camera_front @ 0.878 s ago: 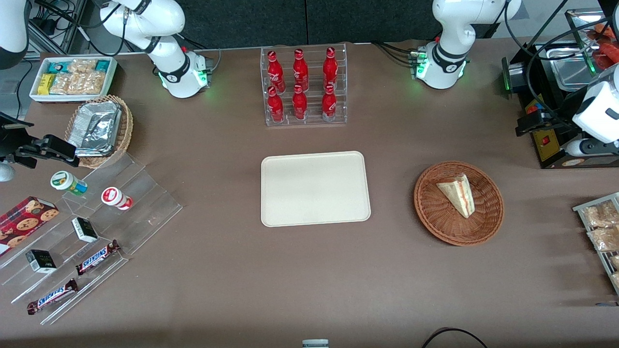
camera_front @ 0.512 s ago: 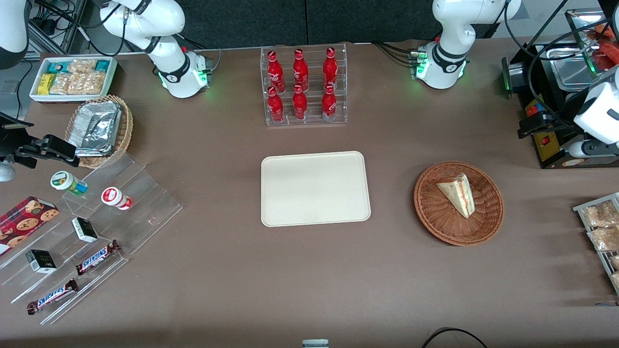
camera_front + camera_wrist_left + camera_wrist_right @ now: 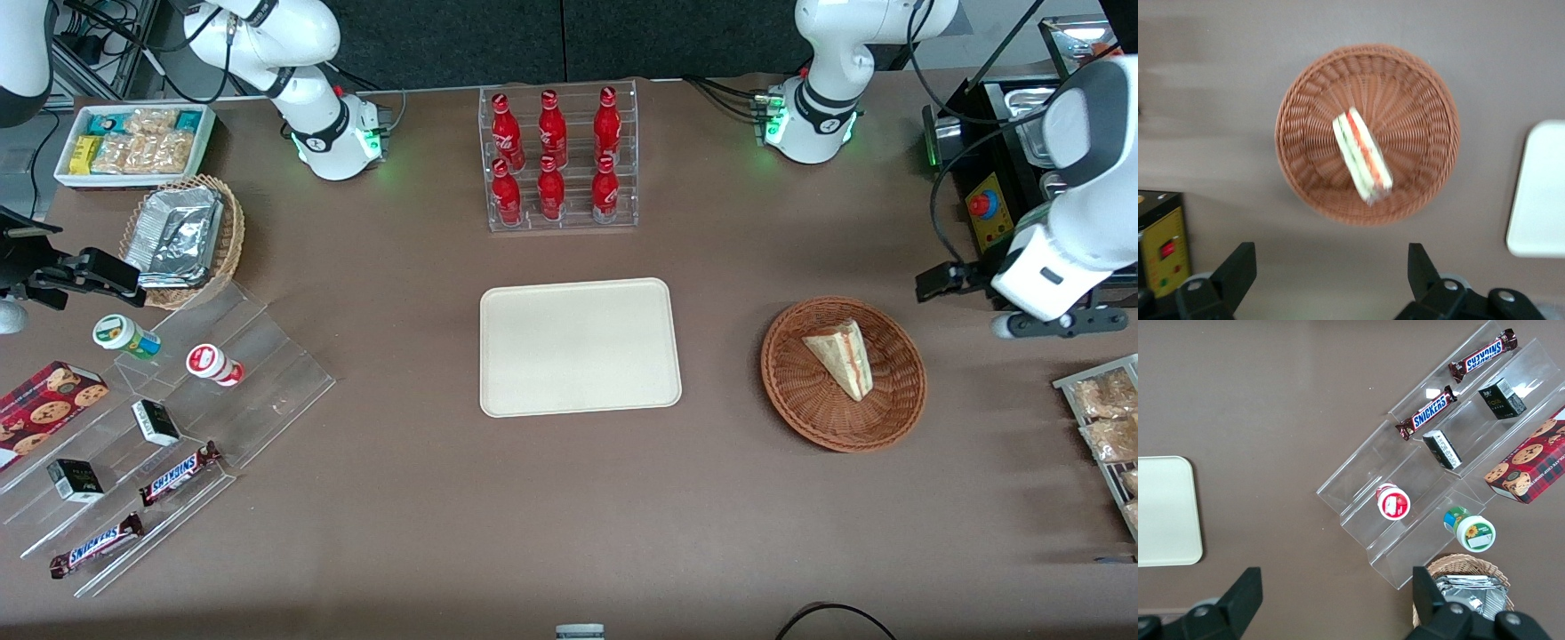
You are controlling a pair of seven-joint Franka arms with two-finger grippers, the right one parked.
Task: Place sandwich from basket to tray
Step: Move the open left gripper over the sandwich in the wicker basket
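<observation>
Hovering above the brown worktop point(image 3: 569, 498), the left arm's black two-finger pincer point(image 3: 1328, 280) has fingers spread wide apart, gripping nothing. Pale triangular bread sandwich with red filling point(image 3: 841, 357) lies in the round reddish-brown wicker basket point(image 3: 791, 391). Flat cream rectangular tray point(image 3: 578, 347) sits well apart, toward the parked arm's end.

A brown table point(image 3: 569, 498) filled the scene under even light, with a dark wall point(image 3: 569, 36) above it.

White rounded arm point(image 3: 1076, 213) with grey bands; hand point(image 3: 1328, 280) has black fingers.
</observation>
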